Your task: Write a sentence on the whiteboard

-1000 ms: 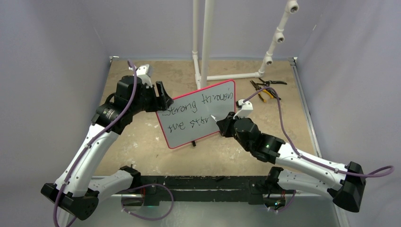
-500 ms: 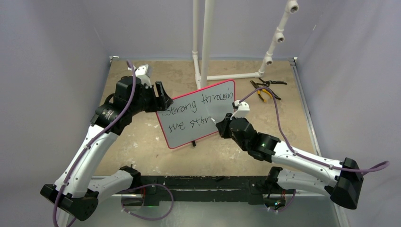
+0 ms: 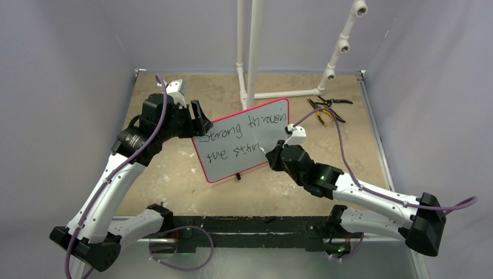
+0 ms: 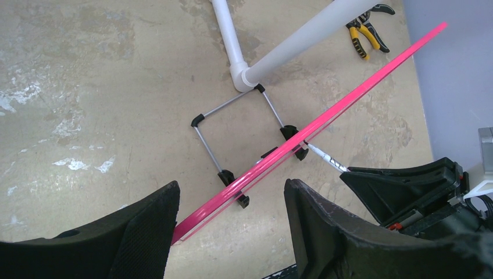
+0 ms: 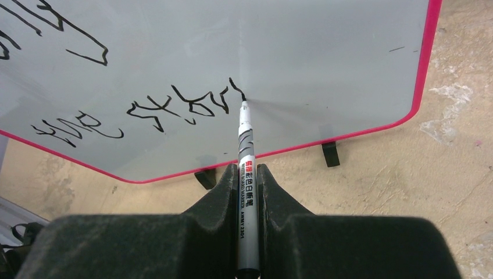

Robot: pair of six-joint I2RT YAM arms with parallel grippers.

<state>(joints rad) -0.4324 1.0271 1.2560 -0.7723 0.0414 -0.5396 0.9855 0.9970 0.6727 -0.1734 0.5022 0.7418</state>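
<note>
Red-edged whiteboard [image 3: 229, 167] stands on its feet on the counter [image 3: 174, 180]. The right gripper [image 5: 246, 170] has its jaws clenched on a marker [image 5: 246, 151], whose tip touches the board at the end of the sentence [image 3: 231, 153] (second line). The left gripper [image 4: 231, 189] has its jaws spread, straddling the board's left edge.

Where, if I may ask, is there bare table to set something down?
Free: in front of the whiteboard, up to the near edge; right edge, nearer than the pliers. Crowded: behind the board, by the pipe stand and left gripper.
</note>
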